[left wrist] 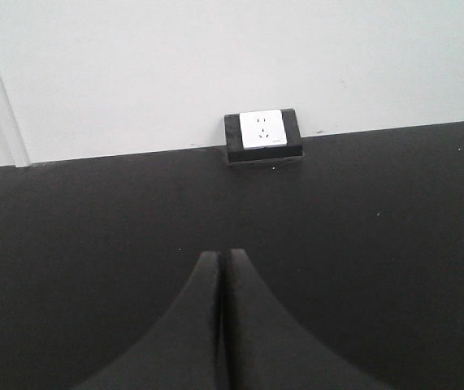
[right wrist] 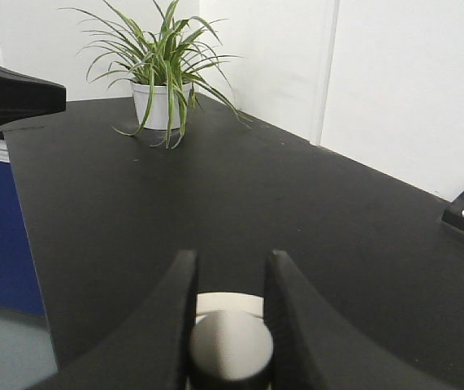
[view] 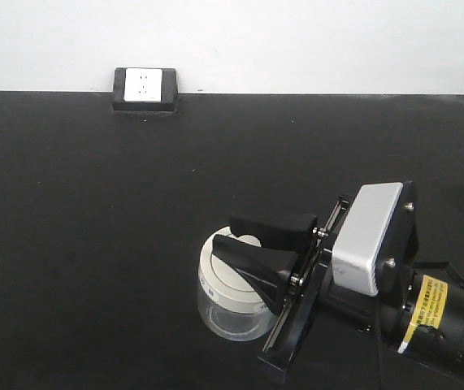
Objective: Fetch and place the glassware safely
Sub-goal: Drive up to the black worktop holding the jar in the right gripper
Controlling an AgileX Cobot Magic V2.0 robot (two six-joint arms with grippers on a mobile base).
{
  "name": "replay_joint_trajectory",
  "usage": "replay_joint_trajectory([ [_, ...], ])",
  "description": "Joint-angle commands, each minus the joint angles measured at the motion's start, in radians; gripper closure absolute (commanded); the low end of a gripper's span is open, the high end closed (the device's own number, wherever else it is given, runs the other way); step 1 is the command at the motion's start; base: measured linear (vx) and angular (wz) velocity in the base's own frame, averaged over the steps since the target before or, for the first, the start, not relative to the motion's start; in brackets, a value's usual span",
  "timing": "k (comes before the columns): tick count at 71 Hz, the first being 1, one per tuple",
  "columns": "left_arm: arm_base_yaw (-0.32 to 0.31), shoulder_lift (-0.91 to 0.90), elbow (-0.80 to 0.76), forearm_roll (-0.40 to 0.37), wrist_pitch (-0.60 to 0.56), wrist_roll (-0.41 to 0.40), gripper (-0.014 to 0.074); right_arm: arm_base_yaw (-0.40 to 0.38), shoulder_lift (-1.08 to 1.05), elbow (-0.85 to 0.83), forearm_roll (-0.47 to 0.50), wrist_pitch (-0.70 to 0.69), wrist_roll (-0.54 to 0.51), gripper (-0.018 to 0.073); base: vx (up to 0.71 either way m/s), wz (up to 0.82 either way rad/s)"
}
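At the near right of the surface [view: 85,244], the right tool [view: 225,236] is reaching in from the near-right corner, with its fingers [right wrist: 171,325] pointing toward the far left. The glass jar [view: 230,317] is sitting directly beneath and between those fingers, with no sideways offset showing. In the right wrist view the fingers are flanking the knob [right wrist: 230,349] and appear to be touching it on both sides, so the tool is judged to be clamping the jar by the knob alone. Whether the base is resting on the surface cannot be told.

The jar is standing upright, with its axis vertical. It is squat and clear-walled, and it is carrying a round cream-white lid [view: 215,276] with small dark marks on the rim. Any lift is likely depending on how firmly the lid is seated.

The left tool [left wrist: 219,253] is showing its fingers pressed together, holding nothing. The jar is absent from its view, so the right arm is judged the nearer.

At the far edge, a socket box [view: 145,88] is sitting against the wall [view: 297,41]. A potted plant [right wrist: 158,81] is standing far off in the right wrist view.
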Motion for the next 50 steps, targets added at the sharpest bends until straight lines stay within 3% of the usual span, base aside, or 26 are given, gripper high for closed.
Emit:
replay_joint_trajectory([
  [1, 0.000, 0.010, -0.024, -0.008, -0.070, -0.003, 0.0603, 0.001, -0.018, -0.034, 0.028, -0.086, -0.005, 0.0563, 0.00, 0.00],
  [50, 0.000, 0.010, -0.024, -0.008, -0.070, -0.003, 0.0603, 0.001, -0.018, -0.034, 0.028, -0.087, -0.005, 0.0563, 0.00, 0.00],
])
